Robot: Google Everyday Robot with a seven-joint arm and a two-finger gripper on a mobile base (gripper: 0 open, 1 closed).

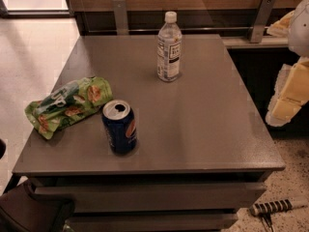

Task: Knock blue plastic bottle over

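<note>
The blue plastic bottle (pixel 169 47) is a tall clear water bottle with a white screw cap and a white label with dark print. It stands upright on the far middle of the grey table (pixel 203 129). My gripper (pixel 286 103) shows as white and cream parts at the right edge of the view, beyond the table's right side. It is well to the right of the bottle and a little nearer, not touching it.
A dark blue soda can (pixel 119 126) stands upright near the front left. A green snack bag (pixel 67 105) lies at the left edge. A wall rail with brackets (pixel 260 18) runs behind the table. A striped tool (pixel 275 207) lies on the floor at the front right.
</note>
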